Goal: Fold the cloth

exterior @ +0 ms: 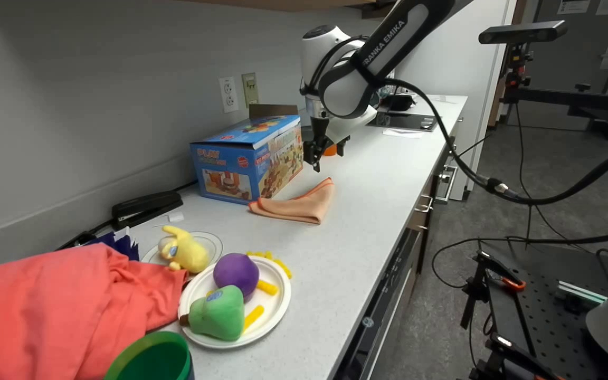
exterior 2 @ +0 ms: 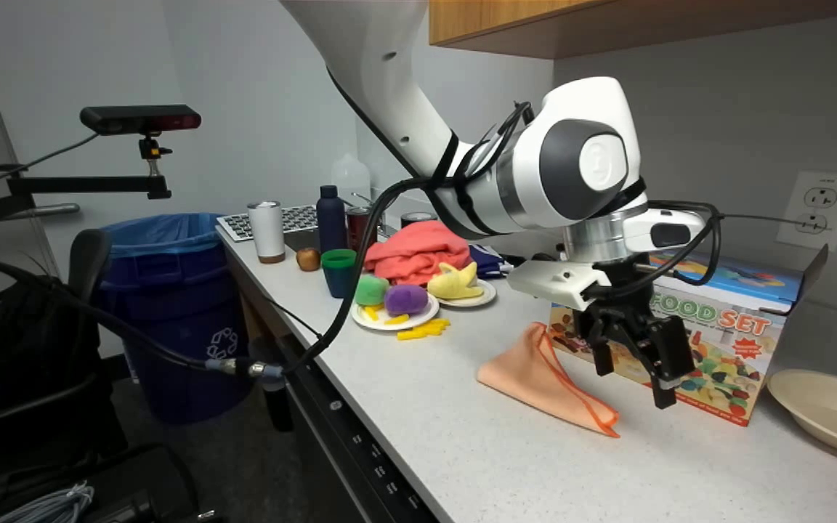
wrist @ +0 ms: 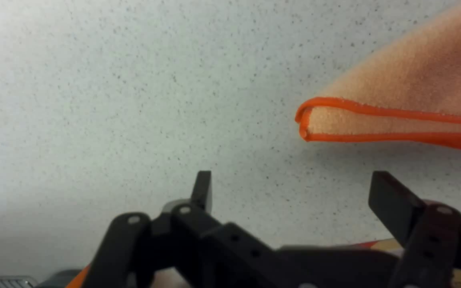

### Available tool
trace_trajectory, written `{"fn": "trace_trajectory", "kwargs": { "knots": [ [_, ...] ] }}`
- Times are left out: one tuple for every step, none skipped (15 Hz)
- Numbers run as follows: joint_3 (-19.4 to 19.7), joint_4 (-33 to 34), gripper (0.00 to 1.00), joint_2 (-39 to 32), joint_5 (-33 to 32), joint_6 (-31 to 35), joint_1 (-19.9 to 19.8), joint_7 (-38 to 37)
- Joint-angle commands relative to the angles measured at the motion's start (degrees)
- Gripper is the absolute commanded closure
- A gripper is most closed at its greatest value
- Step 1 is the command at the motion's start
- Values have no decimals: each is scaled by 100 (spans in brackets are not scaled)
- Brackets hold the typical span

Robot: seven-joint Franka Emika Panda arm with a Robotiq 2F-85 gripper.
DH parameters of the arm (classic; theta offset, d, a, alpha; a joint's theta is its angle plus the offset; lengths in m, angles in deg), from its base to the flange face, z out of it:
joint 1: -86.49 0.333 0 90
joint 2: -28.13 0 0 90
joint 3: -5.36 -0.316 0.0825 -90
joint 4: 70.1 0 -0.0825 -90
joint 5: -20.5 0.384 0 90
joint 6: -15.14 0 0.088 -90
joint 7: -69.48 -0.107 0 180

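Cloth [exterior 2: 527, 374] lies doubled over on the desk [exterior 2: 426, 378], below and just beside the end effector [wrist: 291, 188], which is spread wide. A box [exterior: 230, 161] stands near the end effector; well apart from it, beyond the cloth, a plate [exterior: 274, 315] holds toys [exterior: 236, 273].

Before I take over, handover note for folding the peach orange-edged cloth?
Black two-finger claw: open, holding nothing, above the white speckled counter, clear of the cloth.
Cloth: lying on the counter beside the blue cardboard toy-food box.
Done: cloth is doubled over; layers show at its corner.
Left: probably squaring the edges or another fold; the wanted final shape isn't shown.
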Motion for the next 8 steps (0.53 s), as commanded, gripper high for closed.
{"fn": "trace_trajectory", "kwargs": {
  "knots": [
    [-57, -48, 0, -95, 452, 18, -141, 7],
    [-72, -92, 1, -123, 569, 68, -176, 46],
    [-91, -120, 3, -163, 698, 97, -208, 79],
    [-98, -166, 5, -199, 783, 164, -224, 99],
    [-94, -186, 8, -239, 846, 210, -231, 104],
    [-94, -184, 8, -290, 920, 268, -245, 116],
    [-92, -182, 10, -331, 976, 331, -254, 137],
    [-80, -177, 11, -374, 999, 394, -254, 149]
  ]
}}
